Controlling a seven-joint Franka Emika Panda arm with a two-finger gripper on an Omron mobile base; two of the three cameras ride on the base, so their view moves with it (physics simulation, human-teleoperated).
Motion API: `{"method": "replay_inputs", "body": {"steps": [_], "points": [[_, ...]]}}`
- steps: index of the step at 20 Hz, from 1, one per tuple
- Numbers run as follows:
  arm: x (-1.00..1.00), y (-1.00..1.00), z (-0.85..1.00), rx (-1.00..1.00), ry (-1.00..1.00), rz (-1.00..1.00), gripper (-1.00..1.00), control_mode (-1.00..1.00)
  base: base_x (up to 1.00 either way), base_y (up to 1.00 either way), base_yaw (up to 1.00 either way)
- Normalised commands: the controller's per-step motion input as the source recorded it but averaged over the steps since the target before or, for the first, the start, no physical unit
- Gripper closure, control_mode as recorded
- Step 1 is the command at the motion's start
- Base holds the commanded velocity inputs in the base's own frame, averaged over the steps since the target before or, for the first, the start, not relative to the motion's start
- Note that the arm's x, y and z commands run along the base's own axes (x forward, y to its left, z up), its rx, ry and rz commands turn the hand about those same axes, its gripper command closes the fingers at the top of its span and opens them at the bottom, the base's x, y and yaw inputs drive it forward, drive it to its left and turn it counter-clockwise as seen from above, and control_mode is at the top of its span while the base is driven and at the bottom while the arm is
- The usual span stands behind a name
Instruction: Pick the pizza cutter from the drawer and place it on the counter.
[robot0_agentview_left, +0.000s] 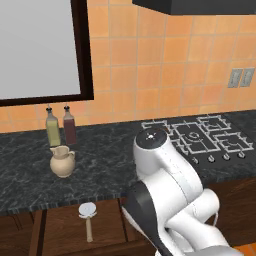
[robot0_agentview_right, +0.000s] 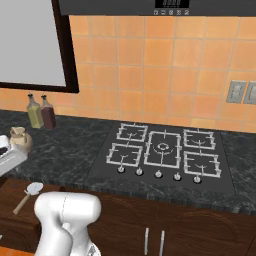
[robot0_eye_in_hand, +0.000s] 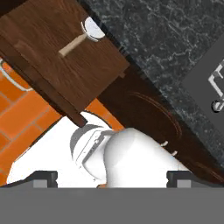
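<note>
The open wooden drawer (robot0_agentview_left: 60, 225) holds the pizza cutter (robot0_agentview_left: 87, 215) flat on its brown floor, round pale wheel toward the veined black counter (robot0_agentview_left: 100, 165), tan handle pointing outward. On the counter stand a beige jug (robot0_agentview_left: 62, 161) and two bottles (robot0_agentview_left: 60, 127). The gripper (robot0_eye_in_hand: 113, 177) fingertips sit wide apart, seemingly empty.

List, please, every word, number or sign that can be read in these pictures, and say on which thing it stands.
No text reads clearly.
Range hood panel: small pale marks, too small and blurred to read.
Oil bottle, dark bottle, beige jug, pizza cutter, hob: no label or sign.
</note>
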Motion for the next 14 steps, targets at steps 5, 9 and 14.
{"method": "replay_inputs", "body": {"steps": [5,9,14], "points": [[-0.52,0.62,-0.24,-0.18,0.0,0.25,-1.0,-1.0,0.0,0.0,0.0],[-0.37,0.74,-0.27,-0.17,0.01,0.14,-1.0,-1.0,0.0,0.0,0.0],[-0.03,1.0,-0.41,-0.04,0.08,0.16,-1.0,-1.0,0.0,0.0,0.0]]}}
